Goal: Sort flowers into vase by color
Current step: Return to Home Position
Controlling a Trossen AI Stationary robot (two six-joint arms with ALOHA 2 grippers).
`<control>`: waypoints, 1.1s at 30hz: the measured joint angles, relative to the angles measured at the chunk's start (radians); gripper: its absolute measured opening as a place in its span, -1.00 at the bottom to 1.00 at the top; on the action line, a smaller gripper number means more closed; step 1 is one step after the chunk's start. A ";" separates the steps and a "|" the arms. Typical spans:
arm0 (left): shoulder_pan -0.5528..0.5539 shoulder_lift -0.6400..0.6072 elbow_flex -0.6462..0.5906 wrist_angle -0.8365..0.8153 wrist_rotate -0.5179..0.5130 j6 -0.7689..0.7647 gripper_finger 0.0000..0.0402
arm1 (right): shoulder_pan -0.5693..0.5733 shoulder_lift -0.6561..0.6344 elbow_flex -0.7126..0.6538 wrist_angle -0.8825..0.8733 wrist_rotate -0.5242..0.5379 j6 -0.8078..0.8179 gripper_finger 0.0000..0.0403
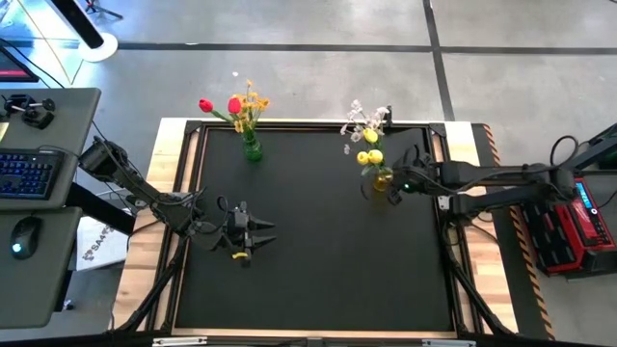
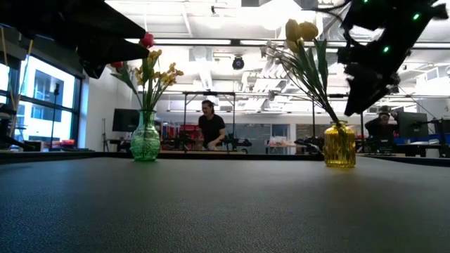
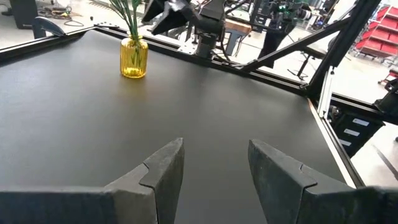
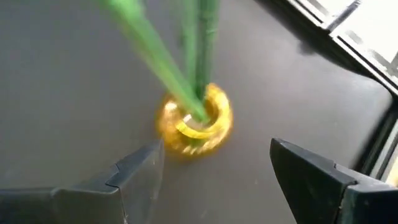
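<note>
Nearest, over the left middle of the tabletop [image 1: 318,280], the left hand [image 1: 258,235] hangs with its fingers spread wide and nothing between them. No stem lies loose on the mat, so I judge it has no more to pick up and waits clear of the work.

Farther in, toward the far right corner, the right hand [image 1: 393,191] sits just beside the yellow vase [image 2: 339,145], on the side of the right edge. Its fingers are wide apart and empty, and in its wrist view the vase mouth shows ahead of them, seemingly untouched. That wide spread suits backing off without snagging the leaning stems.

The flowers are all in vases. The yellow tulips [image 2: 301,30] and the pale sprig [image 1: 364,120] stand in the yellow vase. At the far edge, left of centre, the green vase [image 2: 145,140] holds the red blooms [image 1: 234,104] and the orange-yellow sprig [image 1: 254,99]. Sorting looks done.
</note>
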 joint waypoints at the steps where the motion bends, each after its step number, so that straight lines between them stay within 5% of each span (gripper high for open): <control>1: 0.000 0.000 0.000 -0.001 0.000 0.000 -0.16 | 0.026 -0.008 0.008 -0.018 -0.005 0.008 0.40; 9: -0.015 0.000 0.000 -0.001 -0.004 0.000 -0.16 | 0.345 -0.178 -0.011 0.087 -0.057 0.100 0.40; 17: -0.020 0.000 0.000 -0.001 -0.029 0.001 -0.16 | 0.603 -0.295 -0.293 0.846 -0.128 -0.164 0.25; 21: -0.014 0.000 0.000 0.000 -0.037 0.014 -0.16 | 0.542 -0.371 -0.443 1.109 -0.192 -0.294 -0.14; 28: 0.029 0.000 0.000 0.000 -0.040 0.050 -0.16 | 0.218 -0.557 -0.551 1.144 -0.410 -0.359 -0.89; 33: 0.055 -0.023 -0.009 -0.011 -0.075 0.058 -0.16 | -0.006 -0.629 -0.582 1.130 -0.653 -0.364 -0.93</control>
